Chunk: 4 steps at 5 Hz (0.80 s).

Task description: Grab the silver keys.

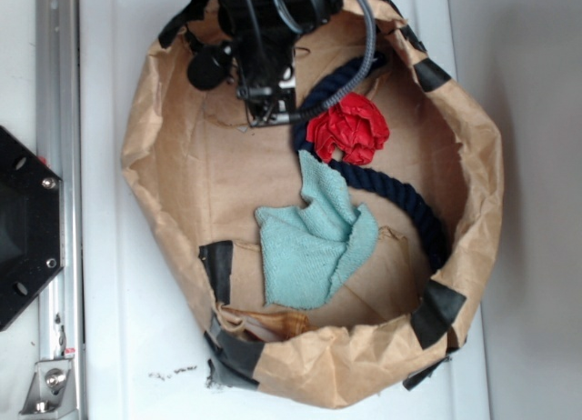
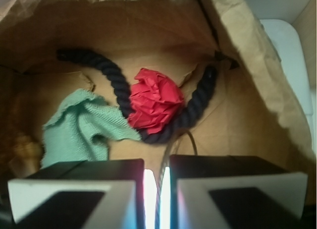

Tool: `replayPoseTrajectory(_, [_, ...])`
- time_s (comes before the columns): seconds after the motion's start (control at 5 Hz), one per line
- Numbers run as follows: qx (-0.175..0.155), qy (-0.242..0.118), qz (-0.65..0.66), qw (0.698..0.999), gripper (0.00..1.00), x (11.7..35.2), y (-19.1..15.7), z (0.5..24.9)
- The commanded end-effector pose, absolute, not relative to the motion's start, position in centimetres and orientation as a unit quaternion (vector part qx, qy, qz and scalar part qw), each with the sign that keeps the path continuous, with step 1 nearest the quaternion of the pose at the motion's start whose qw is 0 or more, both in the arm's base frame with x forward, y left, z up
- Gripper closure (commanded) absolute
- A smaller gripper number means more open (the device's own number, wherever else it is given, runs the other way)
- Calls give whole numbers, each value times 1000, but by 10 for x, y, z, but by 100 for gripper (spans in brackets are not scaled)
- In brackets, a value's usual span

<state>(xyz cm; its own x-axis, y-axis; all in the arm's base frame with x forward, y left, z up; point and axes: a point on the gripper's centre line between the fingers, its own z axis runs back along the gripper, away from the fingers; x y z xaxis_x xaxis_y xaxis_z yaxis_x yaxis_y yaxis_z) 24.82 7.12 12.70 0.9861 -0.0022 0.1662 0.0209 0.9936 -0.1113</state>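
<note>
In the wrist view my gripper (image 2: 157, 189) has its two fingers drawn nearly together, with only a thin bright slit left. A thin cable of my own shows at that slit and loops out just ahead of the fingers. The keys are hidden. In the exterior view the gripper (image 1: 270, 114) points down at the inner side of the brown paper bag (image 1: 145, 147) at the top of the picture, close to the bag floor.
Inside the bag lie a teal cloth (image 1: 314, 247) (image 2: 79, 125), a crumpled red cloth (image 1: 348, 129) (image 2: 154, 100) and a dark navy rope (image 1: 409, 202) (image 2: 114, 78) curving around it. Black tape patches (image 1: 436, 311) mark the bag's rim. A metal rail (image 1: 55, 165) runs along the left.
</note>
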Motion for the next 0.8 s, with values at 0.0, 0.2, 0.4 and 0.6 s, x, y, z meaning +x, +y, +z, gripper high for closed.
replayPoseTrajectory(0.0, [-13, -18, -68, 997, 100, 255, 24, 84])
replayPoseTrajectory(0.2, [49, 5, -82, 995, 100, 256, 10, 51])
replayPoseTrajectory(0.4, [19, -6, -89, 996, 100, 256, 11, 59])
replayPoseTrajectory(0.6, [-23, -39, -108, 993, 100, 250, 16, 79])
